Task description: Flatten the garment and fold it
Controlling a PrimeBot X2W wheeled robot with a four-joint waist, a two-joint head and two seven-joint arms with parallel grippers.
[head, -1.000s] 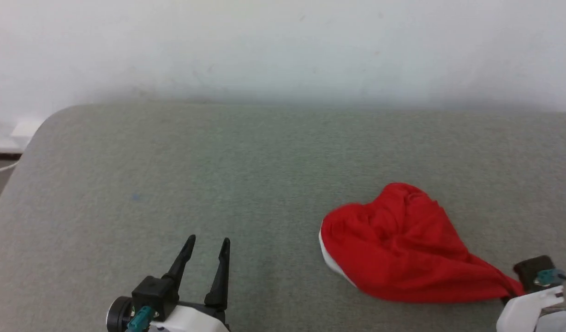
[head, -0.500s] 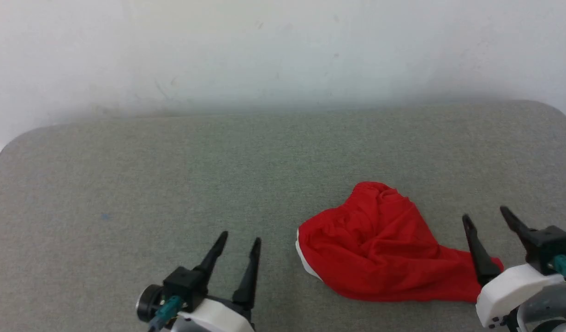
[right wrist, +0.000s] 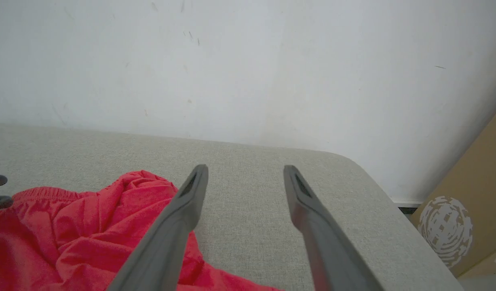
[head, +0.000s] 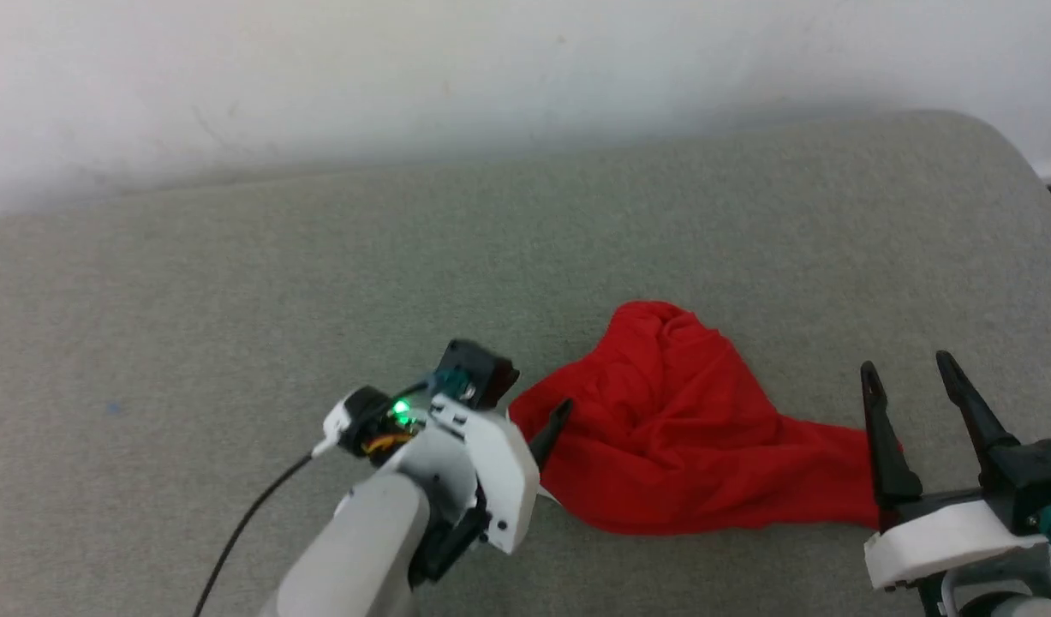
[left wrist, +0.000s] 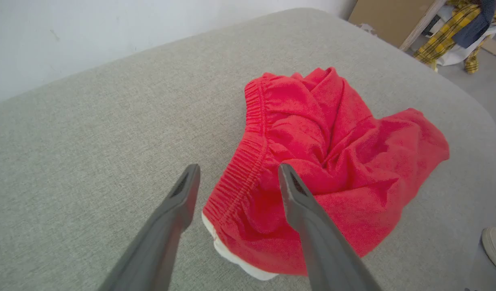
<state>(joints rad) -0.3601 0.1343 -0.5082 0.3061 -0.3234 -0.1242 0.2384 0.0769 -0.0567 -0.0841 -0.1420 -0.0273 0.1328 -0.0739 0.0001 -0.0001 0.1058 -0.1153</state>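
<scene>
Now: shorts (head: 688,437) crumpled on table (head: 234,300), toward our right. Left tool (left wrist: 238,167) released, empty, poised over waistband (left wrist: 254,105); right tool (head: 906,364) released, empty, at shorts' right end. We pinch waistband edge low, lift little, pull outward to flatten.

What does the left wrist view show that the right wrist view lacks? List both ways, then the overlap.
Left wrist view adds: the garment's white hem trim, a shoe and yellow plaid cloth.
Right wrist view adds: a cardboard box with a pale round print and the open right gripper above bare cushion.
Shared: the crumpled red garment with its elastic waistband, the open left gripper at that waistband edge, the grey cushion and the white wall.
</scene>
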